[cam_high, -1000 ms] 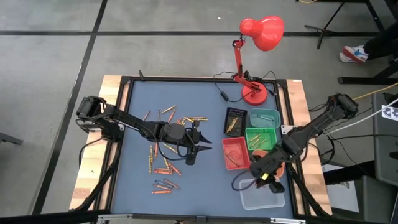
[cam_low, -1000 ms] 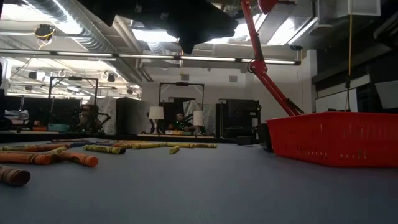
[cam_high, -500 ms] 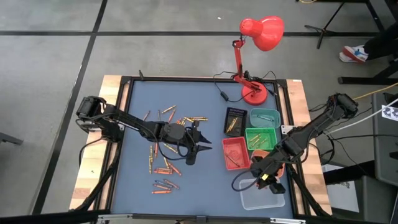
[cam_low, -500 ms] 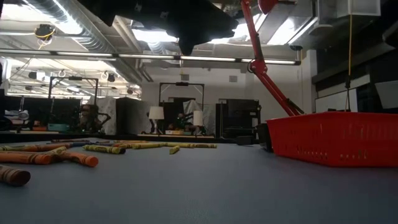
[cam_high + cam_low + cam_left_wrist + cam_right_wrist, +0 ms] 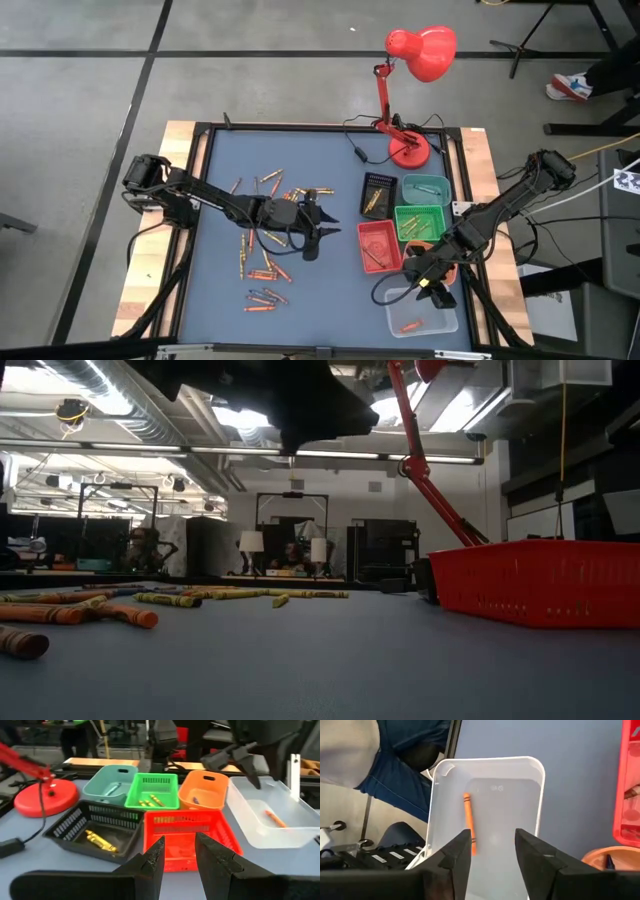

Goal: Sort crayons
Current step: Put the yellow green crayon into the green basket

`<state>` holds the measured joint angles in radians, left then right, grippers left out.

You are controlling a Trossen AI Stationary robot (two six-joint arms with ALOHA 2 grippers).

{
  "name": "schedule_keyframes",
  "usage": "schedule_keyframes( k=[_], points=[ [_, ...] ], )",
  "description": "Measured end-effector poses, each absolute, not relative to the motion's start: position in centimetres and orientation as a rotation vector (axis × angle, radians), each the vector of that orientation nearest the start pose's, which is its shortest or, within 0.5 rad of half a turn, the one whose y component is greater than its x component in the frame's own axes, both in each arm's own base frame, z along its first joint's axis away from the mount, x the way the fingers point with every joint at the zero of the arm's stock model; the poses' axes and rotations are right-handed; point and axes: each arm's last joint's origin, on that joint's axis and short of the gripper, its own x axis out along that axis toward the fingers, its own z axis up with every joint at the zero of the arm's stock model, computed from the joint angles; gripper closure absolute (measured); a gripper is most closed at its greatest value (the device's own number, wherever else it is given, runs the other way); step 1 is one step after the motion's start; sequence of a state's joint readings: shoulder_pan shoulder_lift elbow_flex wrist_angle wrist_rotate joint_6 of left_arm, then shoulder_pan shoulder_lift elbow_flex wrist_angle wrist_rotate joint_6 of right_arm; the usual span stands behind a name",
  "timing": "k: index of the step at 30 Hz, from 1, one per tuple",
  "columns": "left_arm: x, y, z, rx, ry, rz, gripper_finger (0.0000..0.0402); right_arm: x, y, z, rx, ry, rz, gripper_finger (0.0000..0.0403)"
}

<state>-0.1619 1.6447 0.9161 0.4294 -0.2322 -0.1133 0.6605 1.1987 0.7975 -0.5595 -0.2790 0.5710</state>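
Loose crayons (image 5: pixel 265 240) lie scattered on the blue table's left half; the low view shows them lying flat (image 5: pixel 120 610). My left gripper (image 5: pixel 318 232) hovers open over the table's middle, right of the crayons, facing the trays (image 5: pixel 179 862). My right gripper (image 5: pixel 425 290) stands open above the clear tray (image 5: pixel 440 318) at the near right. One orange crayon (image 5: pixel 469 822) lies flat on that tray's floor (image 5: pixel 410 326), below and clear of the fingers.
A black tray (image 5: pixel 378 193), teal tray (image 5: pixel 425 187), green tray (image 5: pixel 418 222), red tray (image 5: pixel 378 245) and orange tray (image 5: pixel 445 268) cluster at the right, some holding crayons. A red desk lamp (image 5: pixel 410 100) with its cord stands at the far right.
An orange crayon now lies in the clear tray, where none showed before; my right gripper, still above the tray, has let it go. My left gripper has shifted slightly toward the table's far edge.
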Motion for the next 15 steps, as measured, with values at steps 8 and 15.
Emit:
schedule_keyframes(
  k=[8,15],
  points=[
    [35.4,-4.9,22.5,-0.114,0.365,0.182,0.0313,17.5,14.5,23.8,0.268,1.139,0.587,0.0251],
    [36.4,-5.0,26.2,-0.113,0.499,0.237,0.0315,16.5,13.1,26.8,0.053,0.885,0.565,0.0251]
  ],
)
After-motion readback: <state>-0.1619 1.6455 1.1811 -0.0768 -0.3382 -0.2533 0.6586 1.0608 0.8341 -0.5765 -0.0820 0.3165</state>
